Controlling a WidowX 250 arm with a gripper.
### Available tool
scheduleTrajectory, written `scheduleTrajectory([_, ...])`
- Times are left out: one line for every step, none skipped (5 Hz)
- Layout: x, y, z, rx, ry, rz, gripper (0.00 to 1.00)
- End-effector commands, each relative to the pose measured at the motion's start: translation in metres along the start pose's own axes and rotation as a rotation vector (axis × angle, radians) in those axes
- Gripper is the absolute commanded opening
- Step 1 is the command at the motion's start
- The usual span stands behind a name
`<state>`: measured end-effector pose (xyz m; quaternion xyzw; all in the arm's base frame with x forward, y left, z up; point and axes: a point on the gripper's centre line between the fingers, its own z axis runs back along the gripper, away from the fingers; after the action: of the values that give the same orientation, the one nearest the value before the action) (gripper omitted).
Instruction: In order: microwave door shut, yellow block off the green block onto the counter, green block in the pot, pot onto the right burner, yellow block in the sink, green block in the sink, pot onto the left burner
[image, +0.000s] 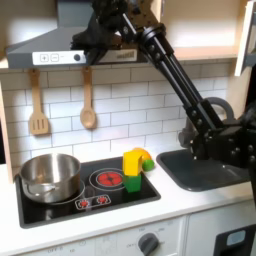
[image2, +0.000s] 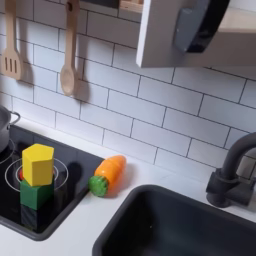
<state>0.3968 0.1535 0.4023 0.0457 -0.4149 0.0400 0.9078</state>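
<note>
The yellow block (image: 132, 160) (image2: 37, 164) stands on top of the green block (image: 132, 183) (image2: 33, 193) at the right edge of the black cooktop. On the left burner sits the steel pot (image: 49, 175), with nothing in it. My gripper (image: 86, 42) is high up at the top of the first exterior view, in front of the grey hood, far above the blocks; its fingers are too dark to make out. A light panel with a dark curved handle, the microwave door (image2: 160, 35), hangs at the top of the second exterior view. The dark sink (image: 205, 170) (image2: 190, 225) is set into the white counter (image: 185, 205).
An orange-and-green toy vegetable (image2: 107, 173) lies on the counter between cooktop and sink. Behind the sink rises a dark faucet (image2: 232, 170). On the tiled wall hang a wooden spatula (image: 37, 105) and a wooden spoon (image: 88, 100). The arm's black links (image: 185, 95) cross diagonally above the sink.
</note>
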Motion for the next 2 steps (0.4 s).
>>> scheduleTrajectory([0.0, -0.0023, -0.0024, -0.007, 0.004, -0.001, 0.0])
scheduleTrajectory([0.0011, -0.0027, -0.0037, -0.01, 0.009, 0.001, 0.0])
